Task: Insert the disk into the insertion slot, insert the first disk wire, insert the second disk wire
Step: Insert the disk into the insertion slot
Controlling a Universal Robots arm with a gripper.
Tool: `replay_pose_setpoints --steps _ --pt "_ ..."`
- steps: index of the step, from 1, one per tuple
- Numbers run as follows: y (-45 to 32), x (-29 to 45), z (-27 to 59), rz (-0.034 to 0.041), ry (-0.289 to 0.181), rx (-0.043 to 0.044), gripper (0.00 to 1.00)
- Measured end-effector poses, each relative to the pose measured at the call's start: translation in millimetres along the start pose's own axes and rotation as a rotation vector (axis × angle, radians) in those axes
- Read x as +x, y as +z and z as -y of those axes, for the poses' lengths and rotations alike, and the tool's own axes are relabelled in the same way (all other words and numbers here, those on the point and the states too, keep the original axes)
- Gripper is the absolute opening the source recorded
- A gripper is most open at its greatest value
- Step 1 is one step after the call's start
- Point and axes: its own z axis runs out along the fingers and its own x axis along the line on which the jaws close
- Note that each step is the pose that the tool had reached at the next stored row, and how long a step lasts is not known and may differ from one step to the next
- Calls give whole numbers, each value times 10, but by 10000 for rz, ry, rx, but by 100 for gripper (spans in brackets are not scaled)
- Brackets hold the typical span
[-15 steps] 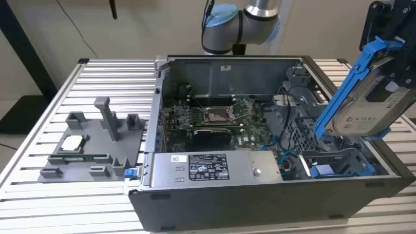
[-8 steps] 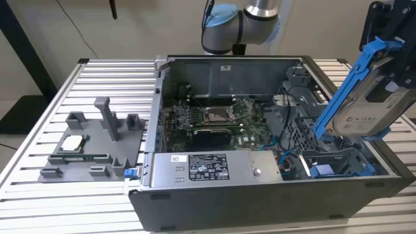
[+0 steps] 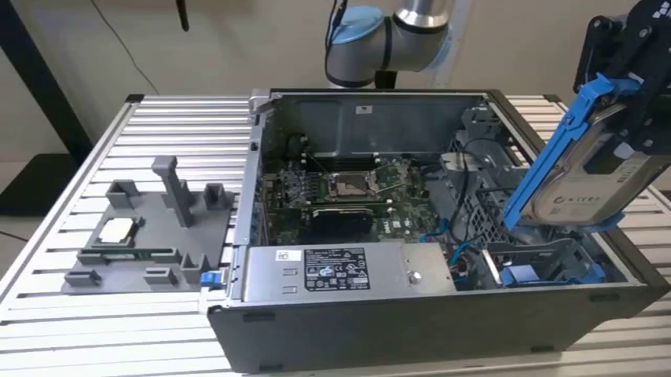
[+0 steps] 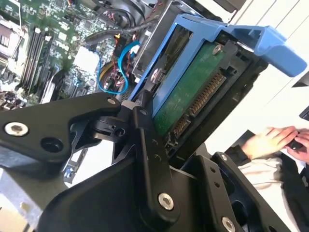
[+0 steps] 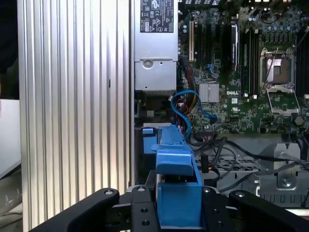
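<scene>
Blue plastic frames the disk [image 3: 580, 188], which hangs tilted in the air at the exterior view's right end of the open computer case [image 3: 419, 322]. It is above the insertion slot [image 3: 545, 261] and not yet in it. The gripper [image 5: 177, 205] is clamped on it, one black finger on each side of its thickness [image 3: 545, 153].

We judge the disk dense and heavy for its size, and rigid through its metal body, though a knock or a drop could harm it. The carrier looks lighter and springier, so a squeeze on the plastic alone may flex it and let the load slip.

In the second wrist view the green circuit board [image 4: 193, 89] and the connector pins [image 4: 205, 101] face outward, bare. We would keep any hold off those and off the pale label face. The side rails, where metal backs the plastic, seem the soundest place to grip. Holding near the middle of the length should keep the weight from levering the disk out of line.
</scene>
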Motion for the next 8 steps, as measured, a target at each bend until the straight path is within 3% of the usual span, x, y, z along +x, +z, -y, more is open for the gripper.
replay_pose_setpoints --steps 8 --pt "145 0 14 1 0 11 33"
